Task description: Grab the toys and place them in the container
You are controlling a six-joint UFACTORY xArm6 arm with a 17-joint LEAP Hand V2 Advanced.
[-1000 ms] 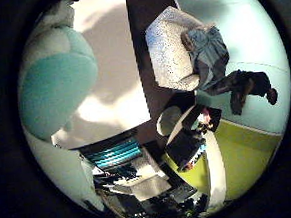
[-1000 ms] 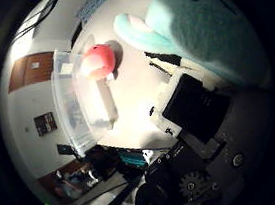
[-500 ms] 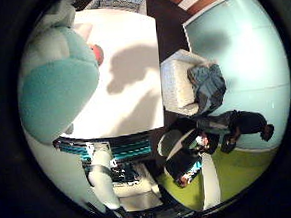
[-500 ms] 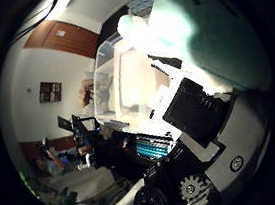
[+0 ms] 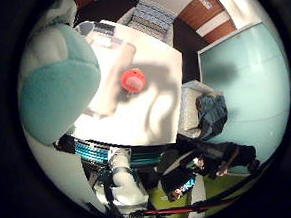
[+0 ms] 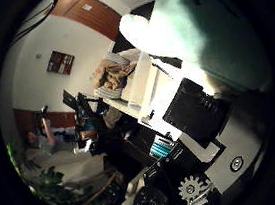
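Toy (image 5: 59,90), big, soft and teal, sits tight in the hand (image 6: 200,120), fingers curled round it. Container (image 5: 111,81) waits on the white table (image 5: 151,113), beside a red ball (image 5: 133,80). Drop it right above.

hand (image 6: 200,125) curled round teal plush toy (image 5: 59,90)

An office or lab: white table (image 5: 151,113), glass partition (image 5: 244,82).
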